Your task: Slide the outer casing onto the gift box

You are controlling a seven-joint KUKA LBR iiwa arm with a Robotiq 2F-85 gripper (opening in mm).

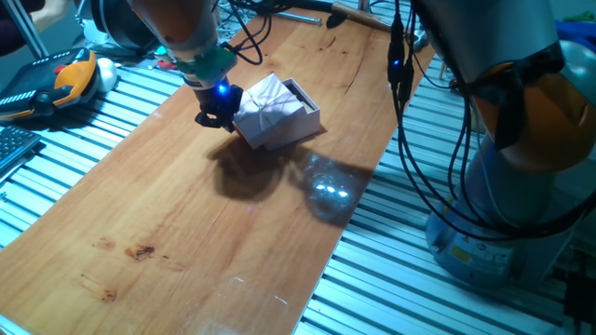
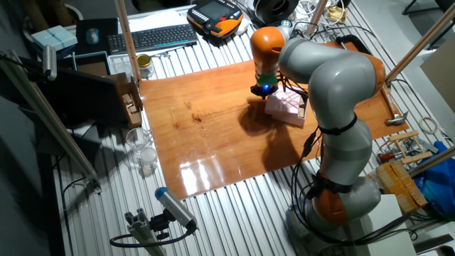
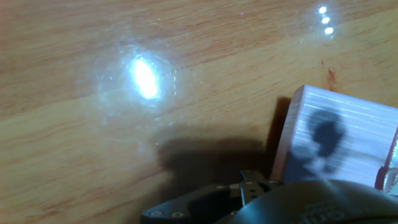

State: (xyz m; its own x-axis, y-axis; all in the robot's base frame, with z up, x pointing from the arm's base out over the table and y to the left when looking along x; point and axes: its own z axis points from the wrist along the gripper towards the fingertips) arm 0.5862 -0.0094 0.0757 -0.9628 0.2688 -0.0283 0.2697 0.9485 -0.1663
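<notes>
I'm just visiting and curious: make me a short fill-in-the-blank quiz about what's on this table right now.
1. The pink outer casing lies on a ____ board.
2. A ____ light glows just above the robot's hand.
3. The hand sits right ____ the casing, not above it.
4. The robot arm is grey with ____ joints.

Missing words: wooden; blue; beside; orange

The outer casing sits on the table, the gift box partly inside it.
</notes>
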